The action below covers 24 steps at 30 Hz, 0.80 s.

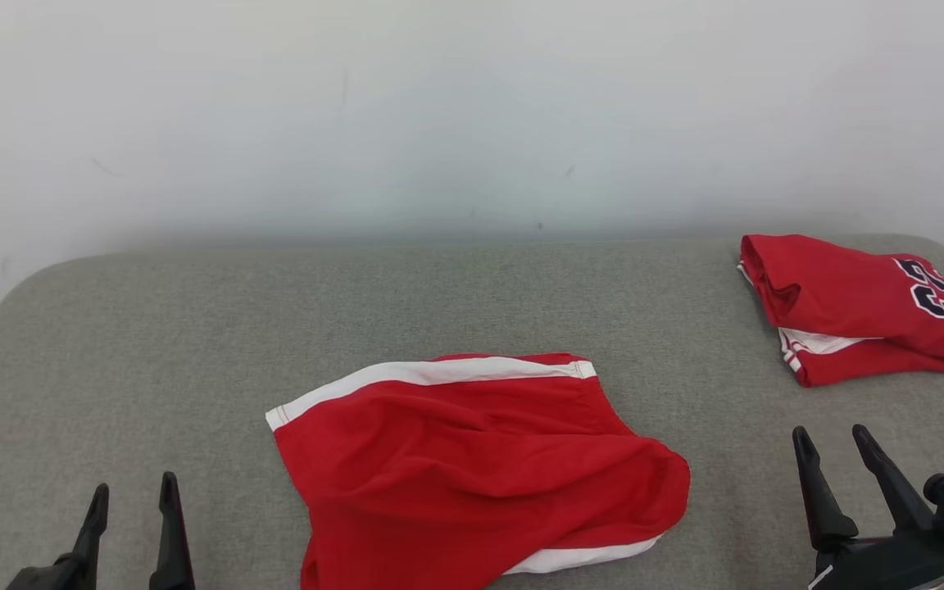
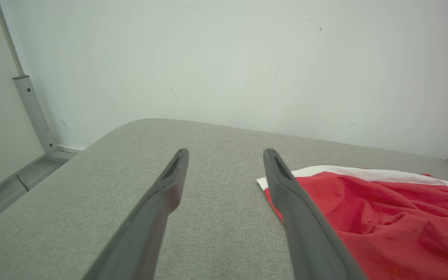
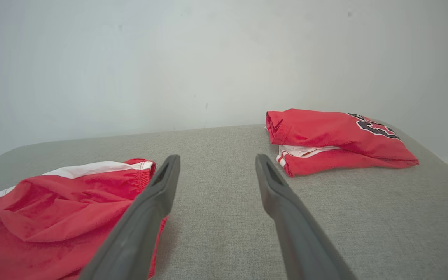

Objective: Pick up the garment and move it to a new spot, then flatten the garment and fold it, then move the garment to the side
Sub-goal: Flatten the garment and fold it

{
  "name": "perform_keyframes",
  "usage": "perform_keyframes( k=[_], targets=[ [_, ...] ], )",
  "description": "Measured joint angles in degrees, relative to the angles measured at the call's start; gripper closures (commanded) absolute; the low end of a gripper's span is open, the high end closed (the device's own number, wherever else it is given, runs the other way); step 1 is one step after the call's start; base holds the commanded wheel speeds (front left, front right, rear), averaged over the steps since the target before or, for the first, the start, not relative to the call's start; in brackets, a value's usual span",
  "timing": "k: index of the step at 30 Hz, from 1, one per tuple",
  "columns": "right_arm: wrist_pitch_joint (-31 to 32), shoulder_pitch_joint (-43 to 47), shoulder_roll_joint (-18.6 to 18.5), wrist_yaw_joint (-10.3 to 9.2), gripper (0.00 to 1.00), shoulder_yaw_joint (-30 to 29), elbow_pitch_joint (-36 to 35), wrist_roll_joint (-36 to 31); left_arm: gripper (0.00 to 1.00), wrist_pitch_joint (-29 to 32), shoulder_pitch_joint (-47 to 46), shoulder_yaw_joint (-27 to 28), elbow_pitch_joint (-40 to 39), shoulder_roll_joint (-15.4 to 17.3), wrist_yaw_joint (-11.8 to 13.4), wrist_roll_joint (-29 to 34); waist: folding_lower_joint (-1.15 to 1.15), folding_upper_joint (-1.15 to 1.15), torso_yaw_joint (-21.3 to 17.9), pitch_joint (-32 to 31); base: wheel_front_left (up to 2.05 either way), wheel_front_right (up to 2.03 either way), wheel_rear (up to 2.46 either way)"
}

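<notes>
Shorts [image 1: 472, 467] rumpled at near edge of surface [image 1: 193, 328] | folded jersey [image 1: 857, 307] at far right corner | both your jaws wide open, empty

Obstacles: crumpled red shorts [image 1: 472, 467] centre, folded red jersey [image 1: 849, 303] far right, wall [image 1: 439, 106] behind. Free: bare grey table [image 1: 152, 328] ahead of my left gripper [image 1: 134, 482]; open strip between both garments.
</notes>
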Motion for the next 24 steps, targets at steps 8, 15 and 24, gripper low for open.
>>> perform_keyframes(
  k=[8,15,24],
  targets=[
    [-1.22,0.35,-0.16,0.00,0.00,0.09,0.42,0.01,0.00,1.92,0.92,-1.07,-0.87,2.22,-0.15,0.93,0.00,0.00,-1.42,-1.00,0.00,0.00,0.00],
    [-1.64,1.11,-0.37,0.00,0.00,0.40,-0.10,-0.02,0.00,3.92,2.44,-0.44,-4.50,4.70,0.27,0.96,0.00,0.00,-1.97,-2.08,0.00,0.00,0.00],
    [0.68,2.47,-0.96,0.00,0.00,0.86,-3.46,-0.12,0.00,7.37,5.06,-0.30,-8.50,7.09,-0.19,0.64,0.00,0.00,-1.92,-2.88,0.00,0.00,0.00]
  ],
)
